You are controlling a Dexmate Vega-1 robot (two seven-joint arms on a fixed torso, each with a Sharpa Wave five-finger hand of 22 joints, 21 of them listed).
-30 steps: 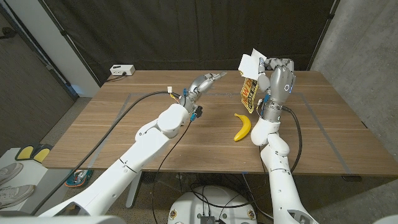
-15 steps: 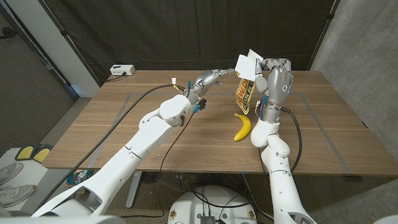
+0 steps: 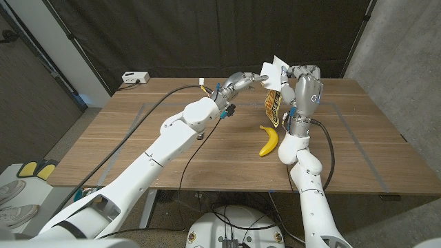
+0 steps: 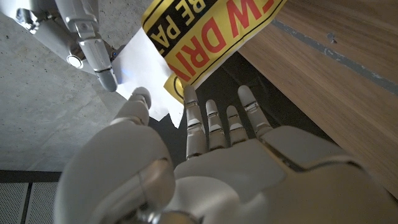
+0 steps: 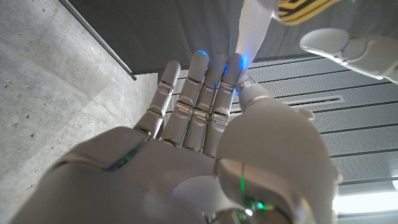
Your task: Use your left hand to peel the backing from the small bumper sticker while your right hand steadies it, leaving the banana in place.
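Note:
My right hand holds the small bumper sticker upright above the table's far right part, pinching it near the top. The sticker is yellow with black and red print, and its white backing is peeled up at the top corner. My left hand reaches in from the left, fingers straight and apart, with the fingertips right at the white backing. From the right wrist, the white strip runs between that hand's thumb and fingers. The banana lies on the table below the sticker.
A small white box sits at the table's back left corner. A black cable trails from my left arm across the wood. Faint tape lines mark the tabletop. A dark curtain hangs behind.
My left hand has moved right and up, from mid-table to the sticker's white backing. The right hand has shifted the sticker slightly. The banana has not moved.

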